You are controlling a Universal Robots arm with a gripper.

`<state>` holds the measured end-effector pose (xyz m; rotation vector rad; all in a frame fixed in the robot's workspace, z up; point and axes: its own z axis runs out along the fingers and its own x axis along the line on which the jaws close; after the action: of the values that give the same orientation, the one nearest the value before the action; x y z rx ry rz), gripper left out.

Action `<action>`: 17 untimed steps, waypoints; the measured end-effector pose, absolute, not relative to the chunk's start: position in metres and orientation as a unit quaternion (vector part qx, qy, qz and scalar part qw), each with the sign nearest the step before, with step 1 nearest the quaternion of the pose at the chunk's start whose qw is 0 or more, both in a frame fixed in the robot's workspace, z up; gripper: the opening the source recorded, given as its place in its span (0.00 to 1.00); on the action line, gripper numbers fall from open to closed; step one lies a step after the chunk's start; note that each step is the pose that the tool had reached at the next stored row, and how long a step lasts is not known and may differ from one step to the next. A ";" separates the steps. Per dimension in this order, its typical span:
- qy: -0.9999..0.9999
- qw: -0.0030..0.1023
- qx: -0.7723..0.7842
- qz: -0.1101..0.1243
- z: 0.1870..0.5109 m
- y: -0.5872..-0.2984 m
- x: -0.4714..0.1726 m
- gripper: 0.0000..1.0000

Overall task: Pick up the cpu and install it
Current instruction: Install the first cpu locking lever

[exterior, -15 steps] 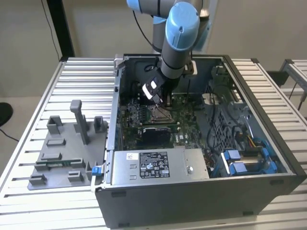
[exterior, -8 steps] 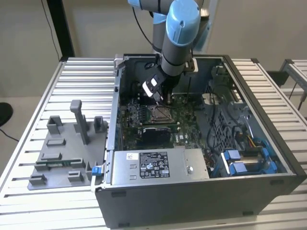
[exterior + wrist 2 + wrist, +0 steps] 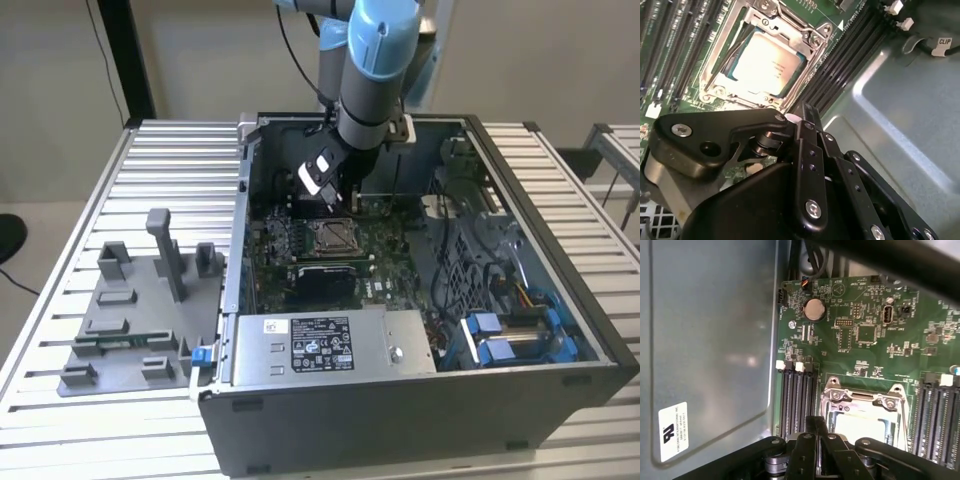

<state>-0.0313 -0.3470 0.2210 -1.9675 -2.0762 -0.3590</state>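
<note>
The chip [image 3: 765,65] sits in the socket [image 3: 812,37] on the circuit board, mid-case. The tool [image 3: 807,117] hangs above it, fingers pressed together, empty — check it sits flat.

An open computer case [image 3: 560,330] is set on the slatted table [image 3: 180,160], beside a grey fixture tray [image 3: 130,320] near the table's edge.

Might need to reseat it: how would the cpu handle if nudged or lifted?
The cpu looks like a flat, rigid plate, so probably stiff and light. Its smooth metal top may be slippery. Sitting inside the socket frame, it likely wouldn't slide sideways.
</note>
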 end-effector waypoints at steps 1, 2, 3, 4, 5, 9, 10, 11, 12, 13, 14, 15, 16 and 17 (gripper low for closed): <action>-0.714 0.128 -0.677 -0.123 0.223 -0.347 -0.030 0.00; -0.714 0.128 -0.678 -0.122 0.224 -0.347 -0.030 0.00; -0.714 0.127 -0.678 -0.121 0.226 -0.347 -0.029 0.00; -0.714 0.126 -0.679 -0.120 0.228 -0.347 -0.028 0.00; -0.714 0.125 -0.679 -0.118 0.230 -0.347 -0.027 0.00; -0.713 0.123 -0.681 -0.113 0.236 -0.348 -0.023 0.00; -0.712 0.123 -0.682 -0.112 0.238 -0.348 -0.021 0.00; -0.712 0.122 -0.683 -0.110 0.240 -0.349 -0.020 0.00; -0.711 0.122 -0.684 -0.109 0.241 -0.349 -0.019 0.00; -0.711 0.122 -0.684 -0.108 0.243 -0.350 -0.019 0.00; -0.710 0.122 -0.685 -0.107 0.244 -0.350 -0.018 0.00; -0.710 0.121 -0.686 -0.105 0.246 -0.350 -0.017 0.00; -0.709 0.121 -0.687 -0.104 0.246 -0.351 -0.016 0.00; -0.708 0.120 -0.688 -0.102 0.247 -0.351 -0.016 0.00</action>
<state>-0.0159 -0.3513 0.2469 -2.0107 -2.0704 -0.2975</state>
